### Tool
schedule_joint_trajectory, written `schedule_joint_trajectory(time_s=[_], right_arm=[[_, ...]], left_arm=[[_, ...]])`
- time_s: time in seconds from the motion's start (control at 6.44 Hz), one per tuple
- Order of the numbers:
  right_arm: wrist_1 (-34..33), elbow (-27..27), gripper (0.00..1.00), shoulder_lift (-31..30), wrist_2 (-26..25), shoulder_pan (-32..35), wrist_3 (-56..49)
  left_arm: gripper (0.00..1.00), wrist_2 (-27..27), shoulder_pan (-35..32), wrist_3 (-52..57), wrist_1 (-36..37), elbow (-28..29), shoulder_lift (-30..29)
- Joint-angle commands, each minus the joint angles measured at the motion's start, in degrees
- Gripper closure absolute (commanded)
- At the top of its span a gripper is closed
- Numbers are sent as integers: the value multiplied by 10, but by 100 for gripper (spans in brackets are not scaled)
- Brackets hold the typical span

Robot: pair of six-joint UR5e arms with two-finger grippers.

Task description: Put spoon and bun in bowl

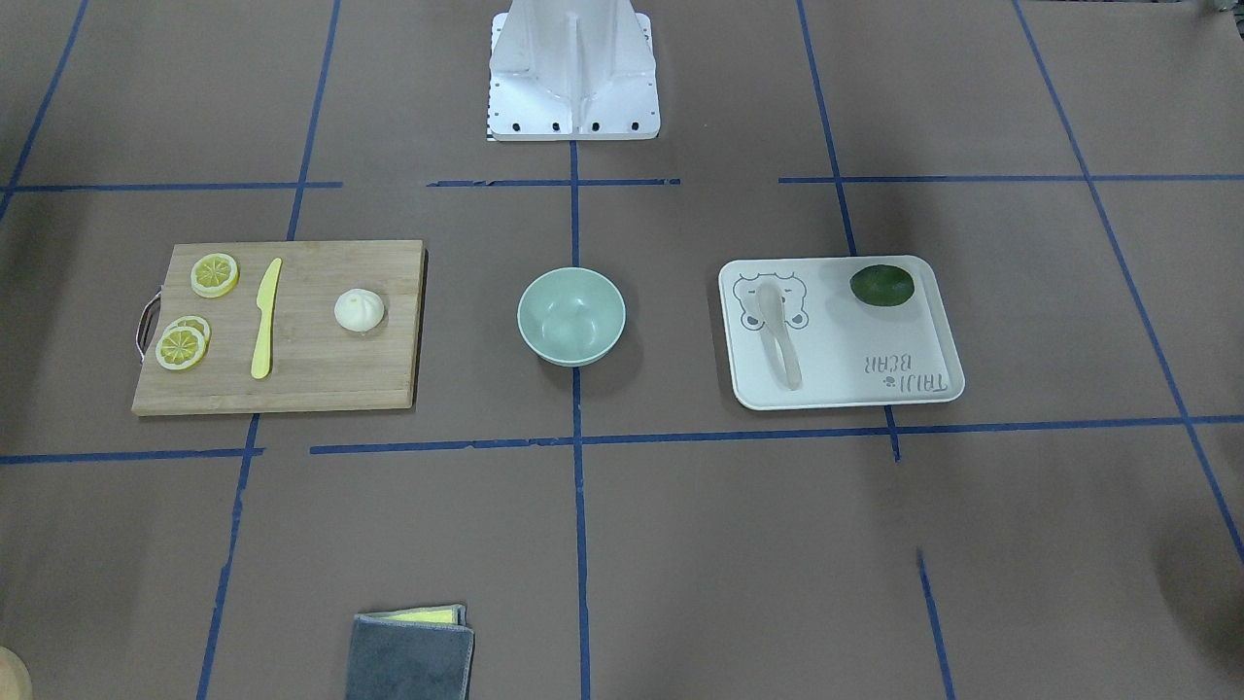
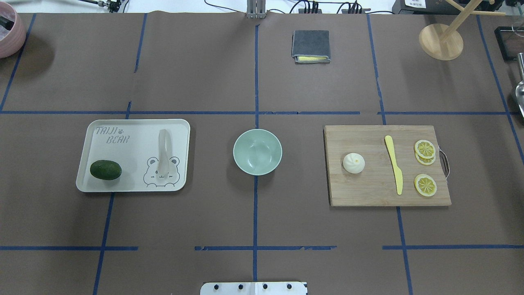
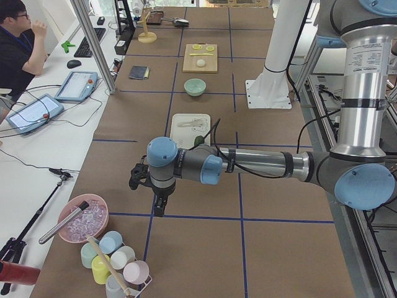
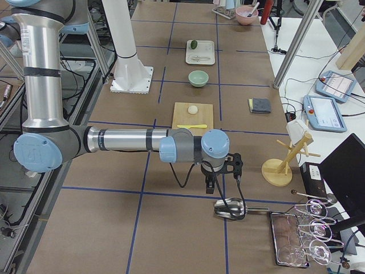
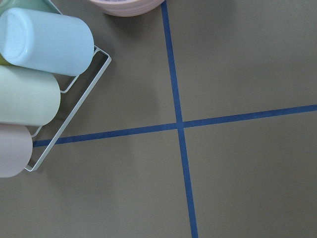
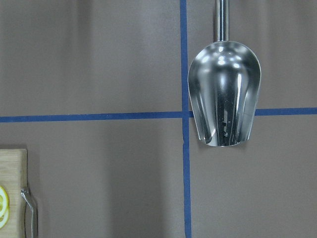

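Note:
The mint-green bowl (image 2: 257, 152) stands at the table's middle and holds nothing. The pale spoon (image 2: 163, 151) lies on the white tray (image 2: 131, 155) to the bowl's left in the overhead view. The white bun (image 2: 353, 162) sits on the wooden cutting board (image 2: 368, 188) to the bowl's right. My left gripper (image 3: 159, 206) hangs over the table's left end, far from the tray. My right gripper (image 4: 210, 182) hangs over the right end, past the board. Neither shows in the overhead or front views, and both are open.
A dark green avocado (image 2: 105, 169) lies on the tray. A yellow knife (image 2: 394, 164) and lemon slices (image 2: 425, 148) lie on the board. A folded grey cloth (image 2: 310, 46) and a wooden stand (image 2: 441, 41) are at the far side. A metal scoop (image 6: 224, 99) and a cup rack (image 5: 34, 84) lie under the wrists.

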Motion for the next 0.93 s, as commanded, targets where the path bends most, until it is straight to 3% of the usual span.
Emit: schedule_joint_trajectory(time_s=[0.0,0.31,0.78], right_arm=[[1,1,0,2,0,0,2],[1,0,0,2,0,-1,5],[-1,-1,0,36,1,-6,22]], left_arm=[[0,1,-1,-1,-2,-26,1],[0,4,6,-25,-2,-97,-34],[0,8,177,-291,-4,-208,-68]])
